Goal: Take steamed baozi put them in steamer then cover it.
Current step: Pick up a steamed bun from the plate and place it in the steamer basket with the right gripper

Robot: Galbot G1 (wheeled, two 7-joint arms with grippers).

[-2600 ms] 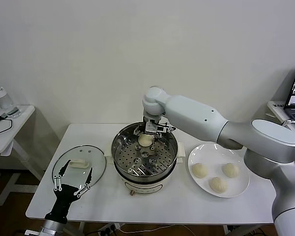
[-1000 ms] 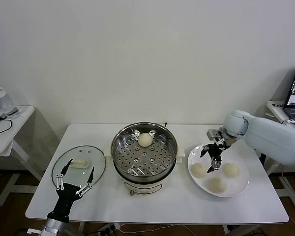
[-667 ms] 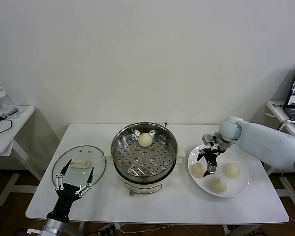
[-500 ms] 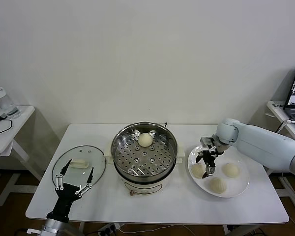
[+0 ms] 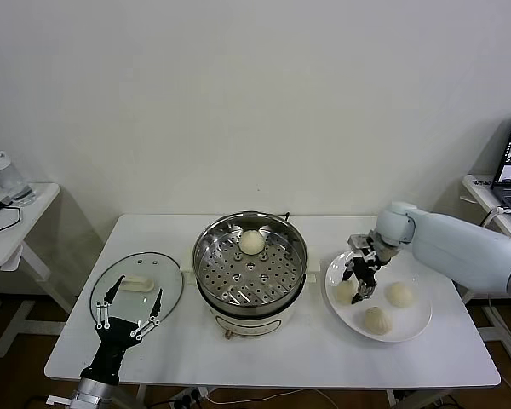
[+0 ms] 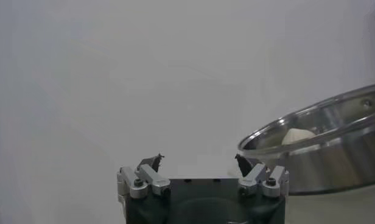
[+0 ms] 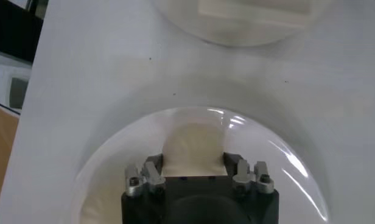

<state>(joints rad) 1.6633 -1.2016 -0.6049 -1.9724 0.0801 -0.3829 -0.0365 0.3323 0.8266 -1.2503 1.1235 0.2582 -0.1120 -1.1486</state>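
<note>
The right hand (image 5: 361, 281) is down on the white plate (image 5: 413, 328), right of the steamer (image 5: 250, 266) on the desk (image 5: 324, 358). Its fingers sit against both flanks of the nearest-left baozi (image 5: 347, 291); the right wrist view shows that bun (image 7: 192, 146) filling the gap between the fingers (image 7: 152, 167), so the hand is narrowed onto it, though whether it already bears the bun's weight I cannot tell. Two more buns (image 5: 399, 294) lie on the plate to the right and nearer, close beside the gripped one. One bun (image 5: 252, 242) already rests at the far side of the steamer's perforated tray.

The left hand (image 5: 129, 308) hangs wide open and empty over the near edge of the glass lid (image 5: 137, 285), which lies flat on the desk left of the steamer.

Risks from here: the soft dough may dent or squeeze out if the fingers close too hard, or slip on lifting if they hold too low. A finger could nudge a neighbouring bun. Carrying left, the bun might clip the steamer's raised rim.
</note>
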